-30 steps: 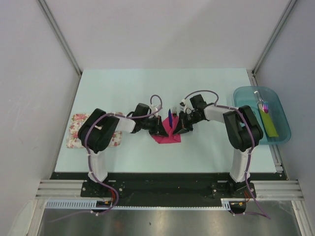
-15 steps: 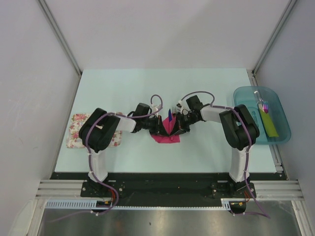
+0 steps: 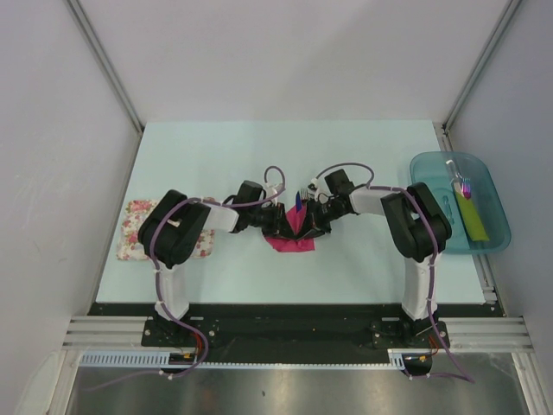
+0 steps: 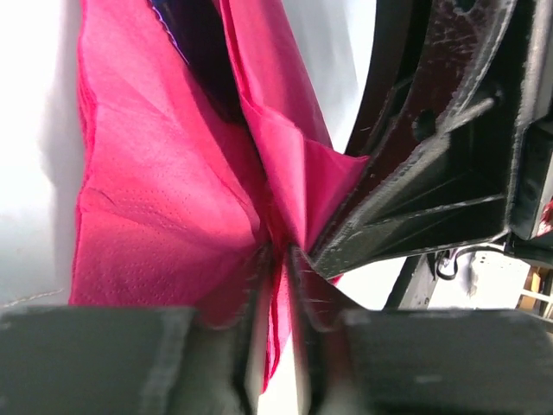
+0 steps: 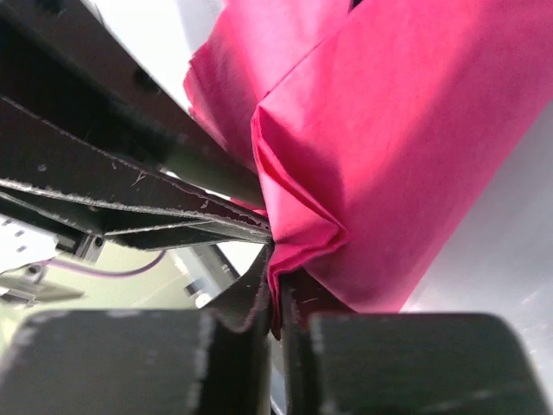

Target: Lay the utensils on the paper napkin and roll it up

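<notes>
The magenta paper napkin [image 3: 294,232] lies mid-table, its two side edges lifted and folded inward. My left gripper [image 3: 281,226] is shut on its left edge, which shows in the left wrist view [image 4: 173,190]. My right gripper [image 3: 316,223] is shut on its right edge, which shows in the right wrist view [image 5: 406,147]. The two grippers nearly touch. A dark blue utensil [image 3: 298,202] pokes out of the fold's far end, and its dark shape shows in the left wrist view [image 4: 203,52]. The black fork is mostly hidden between the grippers.
A white floral cloth [image 3: 138,229] lies at the left by the left arm. A teal tray [image 3: 497,229] at the right edge holds some utensils and a yellow-green strip [image 3: 472,216].
My right gripper has moved left toward the left gripper, drawing the napkin's right edge over the utensils. The fold is narrower and the fork is now mostly covered.
</notes>
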Controlling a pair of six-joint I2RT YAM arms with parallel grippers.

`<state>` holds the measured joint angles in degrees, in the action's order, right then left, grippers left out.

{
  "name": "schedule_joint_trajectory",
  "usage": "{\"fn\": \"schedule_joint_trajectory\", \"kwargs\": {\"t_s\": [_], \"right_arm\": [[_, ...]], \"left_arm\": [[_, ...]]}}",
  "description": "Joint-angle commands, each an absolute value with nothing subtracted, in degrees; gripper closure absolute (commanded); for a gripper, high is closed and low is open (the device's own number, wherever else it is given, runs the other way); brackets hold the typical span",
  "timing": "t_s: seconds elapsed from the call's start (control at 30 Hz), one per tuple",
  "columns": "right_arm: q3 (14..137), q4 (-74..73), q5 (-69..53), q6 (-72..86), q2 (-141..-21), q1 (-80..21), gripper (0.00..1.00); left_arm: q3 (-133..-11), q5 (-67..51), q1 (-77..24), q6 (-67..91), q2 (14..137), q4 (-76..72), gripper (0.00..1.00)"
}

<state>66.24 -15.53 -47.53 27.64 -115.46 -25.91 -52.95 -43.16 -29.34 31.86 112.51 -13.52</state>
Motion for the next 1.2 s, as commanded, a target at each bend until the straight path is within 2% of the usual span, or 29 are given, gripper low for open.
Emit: {"fn": "schedule_joint_trajectory", "kwargs": {"t_s": [0.0,0.03,0.07,0.13,0.23,0.4,0.43,0.53,0.87,1.17], "right_arm": [[67.6,-13.4,-48.3,28.5,-117.1,-26.5,0.88],[67.6,-13.1,-48.3,28.6,-117.2,-26.5,0.86],[67.7,-12.8,-48.4,28.7,-117.4,-26.4,0.8],[67.5,-12.1,-48.5,29.3,-117.6,-26.5,0.77],[67.6,-11.3,-48.6,29.8,-117.8,-26.6,0.71],[67.7,-10.4,-48.6,30.4,-117.9,-27.1,0.57],[67.7,-10.3,-48.5,30.6,-117.9,-27.2,0.5],[67.5,-10.4,-48.2,30.6,-117.8,-27.2,0.39],[67.3,-10.0,-47.9,30.6,-117.8,-27.4,0.38],[67.1,-9.8,-47.5,30.6,-117.7,-27.5,0.39]], "left_arm": [[-52.7,-43.4,-28.4,31.1,108.0,-14.1,0.71],[-52.0,-43.5,-27.9,31.3,107.1,-14.7,0.68],[-50.9,-43.5,-26.6,31.5,105.4,-14.7,0.65],[-50.0,-43.6,-25.1,30.9,103.7,-14.0,0.64],[-49.0,-43.9,-21.9,30.3,101.6,-13.0,0.55],[-49.6,-45.3,-18.8,31.0,101.4,-13.2,0.52],[-50.2,-45.4,-18.7,31.5,101.6,-14.0,0.52],[-51.8,-45.9,-19.1,34.0,102.9,-16.3,0.51],[-57.8,-46.1,-23.9,39.2,109.1,-19.0,0.59],[-57.9,-45.9,-27.1,36.8,111.7,-14.1,0.74]]}}
